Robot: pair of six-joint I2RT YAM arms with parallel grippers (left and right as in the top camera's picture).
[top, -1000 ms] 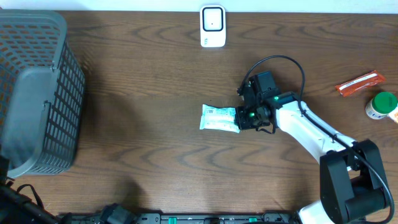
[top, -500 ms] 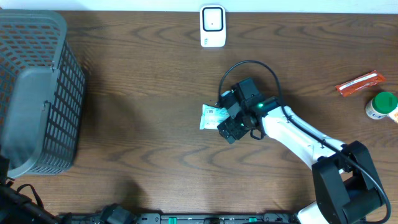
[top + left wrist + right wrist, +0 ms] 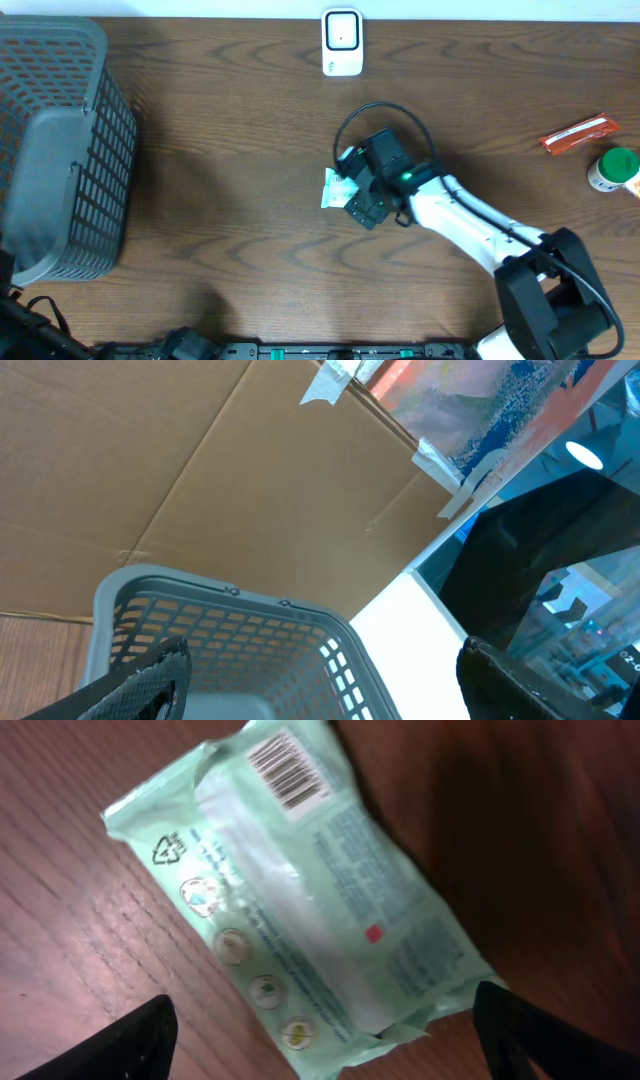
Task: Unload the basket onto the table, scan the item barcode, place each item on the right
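Mid-table, the mint-green wipes packet (image 3: 310, 900) is laid flat, barcode (image 3: 288, 770) facing up, right under the right gripper (image 3: 320, 1030), fingers spread wide. The scanner (image 3: 342, 42) is parked at the far edge. The left gripper (image 3: 320, 675) is spread too, nothing held.

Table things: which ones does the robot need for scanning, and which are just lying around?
For the job: green wipes packet, its barcode, white scanner.
Just lying about: grey basket, orange wrapper, green-lidded jar.
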